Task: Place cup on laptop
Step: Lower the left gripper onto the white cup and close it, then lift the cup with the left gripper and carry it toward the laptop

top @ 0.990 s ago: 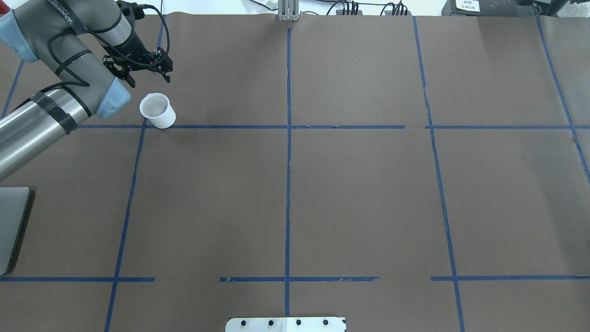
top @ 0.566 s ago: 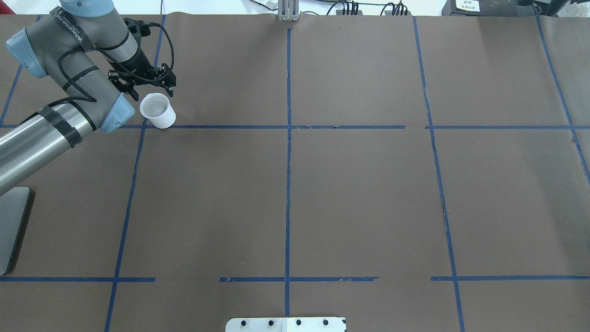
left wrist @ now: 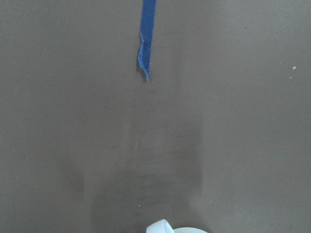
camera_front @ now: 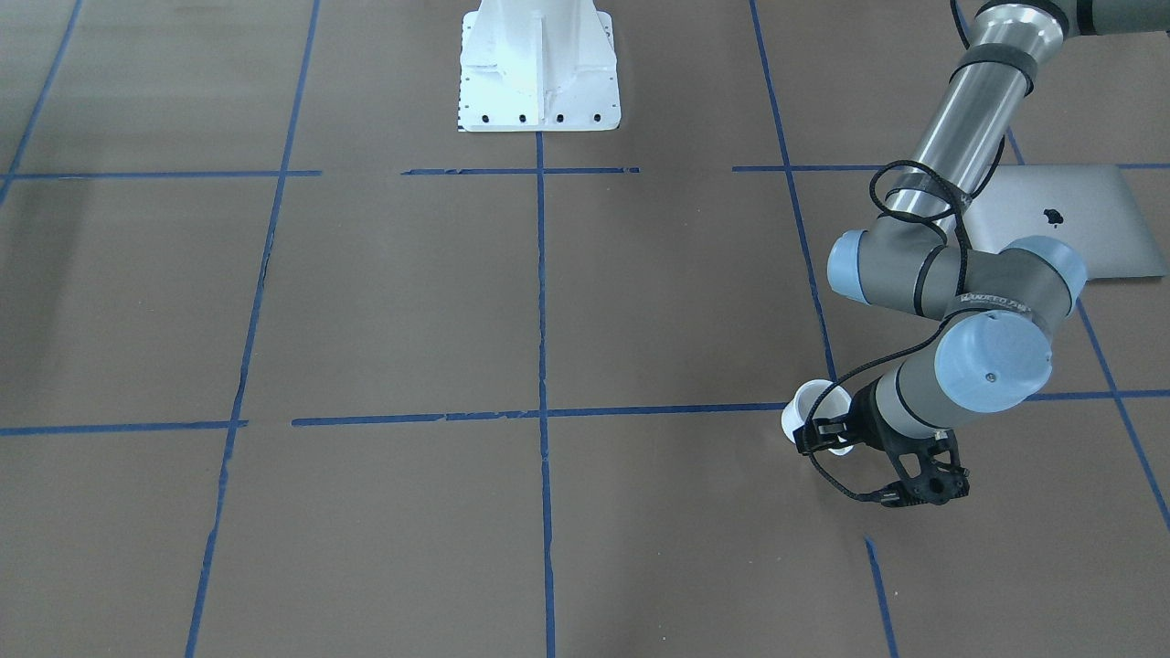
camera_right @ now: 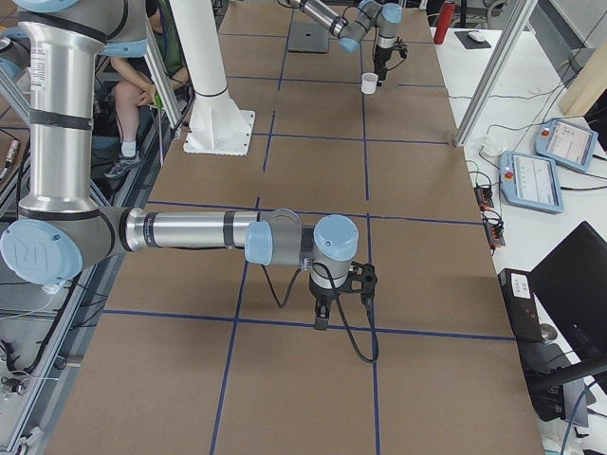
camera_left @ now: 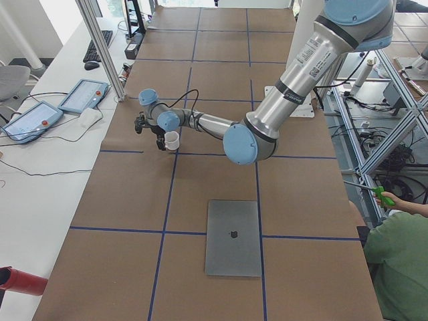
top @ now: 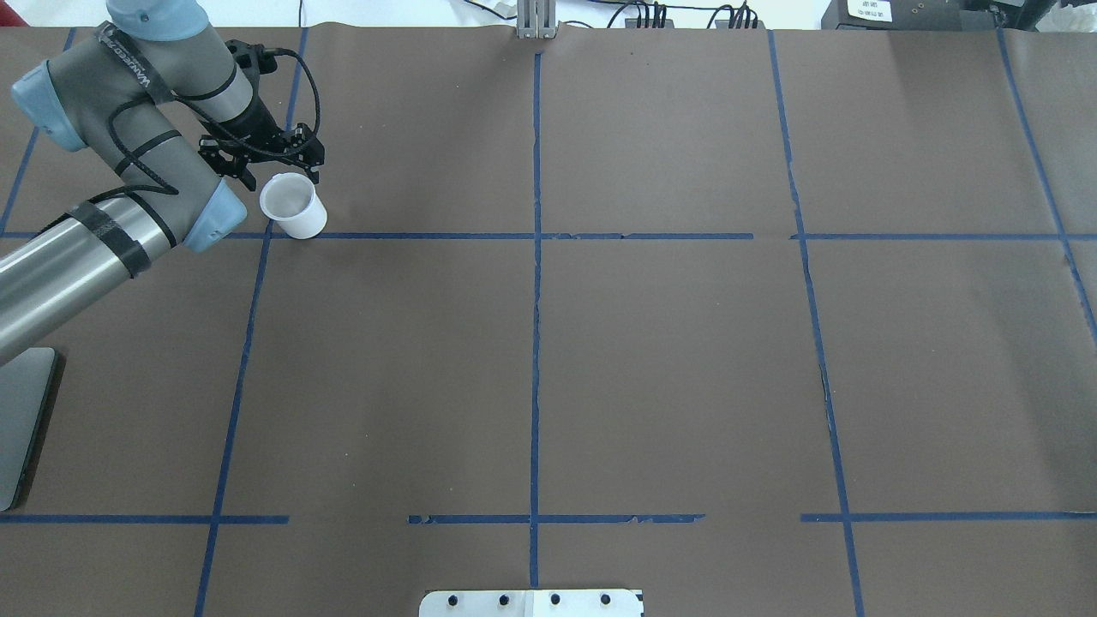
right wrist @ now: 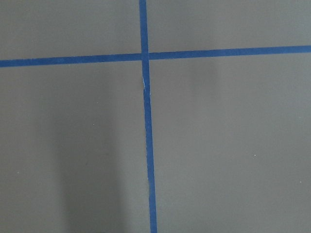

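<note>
The small white cup [top: 292, 206] stands upright on the brown table at the far left; it also shows in the front view [camera_front: 810, 405] and its handle and rim show at the bottom edge of the left wrist view [left wrist: 167, 228]. My left gripper [top: 283, 178] is open, just beyond the cup, one finger at each side of its far rim, not closed on it. The silver-grey laptop [camera_front: 1069, 228] lies flat and closed near the robot's side, partly under the left arm; its corner shows in the overhead view [top: 21, 420]. My right gripper [camera_right: 341, 305] shows only in the exterior right view; it is open.
Blue tape lines [top: 536, 257] divide the brown table cover. The white robot base [camera_front: 539, 73] stands at the middle of the robot's side. A metal post [camera_left: 100, 47] and teach pendants [camera_left: 83, 95] are beyond the table's far edge. A seated person [camera_left: 401, 247] is near the robot's side.
My left gripper has come down and toward the cup, from behind it to straddling its far rim. The cup has not moved.
</note>
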`<state>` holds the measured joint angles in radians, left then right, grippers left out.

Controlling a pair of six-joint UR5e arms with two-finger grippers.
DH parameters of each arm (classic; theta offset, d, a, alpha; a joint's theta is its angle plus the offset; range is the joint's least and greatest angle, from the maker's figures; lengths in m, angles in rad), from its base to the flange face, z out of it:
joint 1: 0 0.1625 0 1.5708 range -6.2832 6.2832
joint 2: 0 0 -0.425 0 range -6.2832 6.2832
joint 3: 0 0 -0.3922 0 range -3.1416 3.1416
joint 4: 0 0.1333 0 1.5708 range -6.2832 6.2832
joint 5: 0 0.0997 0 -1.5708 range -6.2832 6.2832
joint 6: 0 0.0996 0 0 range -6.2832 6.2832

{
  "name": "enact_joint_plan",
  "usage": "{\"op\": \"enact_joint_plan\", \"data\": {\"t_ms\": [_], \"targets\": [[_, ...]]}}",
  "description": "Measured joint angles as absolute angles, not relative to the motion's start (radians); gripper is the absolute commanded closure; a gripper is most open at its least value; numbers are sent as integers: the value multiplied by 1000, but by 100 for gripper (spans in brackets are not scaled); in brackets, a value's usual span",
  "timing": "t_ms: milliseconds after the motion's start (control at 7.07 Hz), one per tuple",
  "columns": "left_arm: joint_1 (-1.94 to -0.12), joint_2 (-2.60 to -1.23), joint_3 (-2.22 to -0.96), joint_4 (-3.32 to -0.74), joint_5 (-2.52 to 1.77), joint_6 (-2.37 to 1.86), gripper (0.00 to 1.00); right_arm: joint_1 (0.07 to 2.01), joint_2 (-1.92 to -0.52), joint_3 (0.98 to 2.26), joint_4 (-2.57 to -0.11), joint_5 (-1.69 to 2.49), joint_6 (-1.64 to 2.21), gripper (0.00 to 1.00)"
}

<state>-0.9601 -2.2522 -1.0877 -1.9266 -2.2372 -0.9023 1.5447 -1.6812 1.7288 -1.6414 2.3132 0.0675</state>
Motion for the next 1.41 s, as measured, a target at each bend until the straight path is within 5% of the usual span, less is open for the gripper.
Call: {"op": "enact_joint_plan", "data": {"t_ms": [283,707,1414], "targets": [[-953,-2251,-1086,-1934,-2238,-903,36,1545,-1681,1729,-1641,2313,67,0],[-951,-2250,-1086,-1935,-2238,-904,100,1545,-1681,1729,-1641,2313,68,0],[-1014,-2253,-1138,-1892,-2253,-898,100,1545,-1681,1729,-1641,2313,67,0]]}}
